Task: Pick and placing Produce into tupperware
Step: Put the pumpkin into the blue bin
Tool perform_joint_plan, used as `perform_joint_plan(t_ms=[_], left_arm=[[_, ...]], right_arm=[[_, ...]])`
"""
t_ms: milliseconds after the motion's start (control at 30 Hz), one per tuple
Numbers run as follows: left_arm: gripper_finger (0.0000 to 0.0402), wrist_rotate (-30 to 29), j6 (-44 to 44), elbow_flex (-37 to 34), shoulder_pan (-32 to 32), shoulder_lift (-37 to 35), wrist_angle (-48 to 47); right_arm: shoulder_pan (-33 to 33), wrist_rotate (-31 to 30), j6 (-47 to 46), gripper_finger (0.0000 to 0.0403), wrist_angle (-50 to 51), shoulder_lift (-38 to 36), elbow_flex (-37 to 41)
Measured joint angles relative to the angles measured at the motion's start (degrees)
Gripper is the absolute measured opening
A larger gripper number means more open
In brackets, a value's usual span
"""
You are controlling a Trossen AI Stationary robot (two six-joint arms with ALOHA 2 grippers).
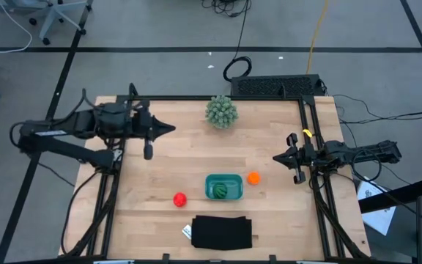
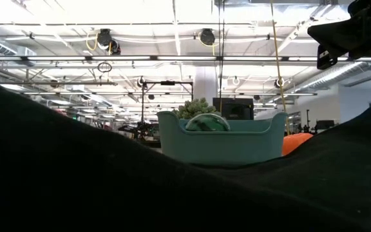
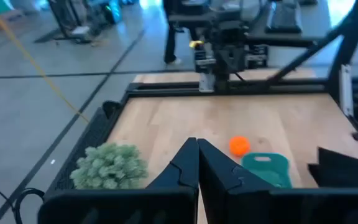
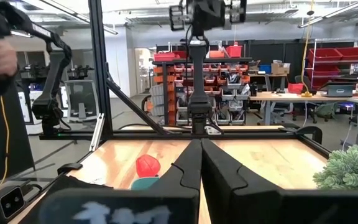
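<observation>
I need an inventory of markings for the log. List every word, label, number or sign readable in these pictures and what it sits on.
None can be read.
A white label at the edge of the black rectangle: too small to read.
Pale marks on the right claw housing in its wrist view: blurred, unreadable.
Bins and shelves in the room behind: no legible text.
</observation>
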State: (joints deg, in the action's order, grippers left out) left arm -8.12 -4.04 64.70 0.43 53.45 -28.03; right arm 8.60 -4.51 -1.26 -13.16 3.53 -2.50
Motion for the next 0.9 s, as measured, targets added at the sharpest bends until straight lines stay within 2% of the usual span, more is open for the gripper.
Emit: perform_joint_plan(t_ms=[167,333,533,633,767,900], left_arm=[[0.0000,0.3,-0.5,-12.2,1.4,-8.2,7.5],[0.0000,0.6,0.1,-24.0,1.4,-13.2,12.3],[0.0000,3.4,-1.2,-38.8,1.4,-17.3,32.2],[0.0000,4.1,-2.0,-44.1,1.4,-20.0,37.8],[0.0000,3.0,-2.0,-47.7,1.4,-25.3,37.5],[0.0000,-0.7,-1.6,-48.6,1.4,-32.9,32.7]], right_arm=[[0.0,0.0,0.1,0.0000,0.0,0.0,0.0],[0.0,0.0,0.2,0.0000,0.0,0.0,0.0],[0.0,0.0,0.2,0.0000,0.0,0.0,0.0],[0.0,0.0,0.2,0.0000,0.0,0.0,0.0],[0.0,0.0,-0.1,0.0000,-0.2,0.0,0.0],[0.0,0.0,-1.1,0.0000,-0.3,0.0,0.0]])
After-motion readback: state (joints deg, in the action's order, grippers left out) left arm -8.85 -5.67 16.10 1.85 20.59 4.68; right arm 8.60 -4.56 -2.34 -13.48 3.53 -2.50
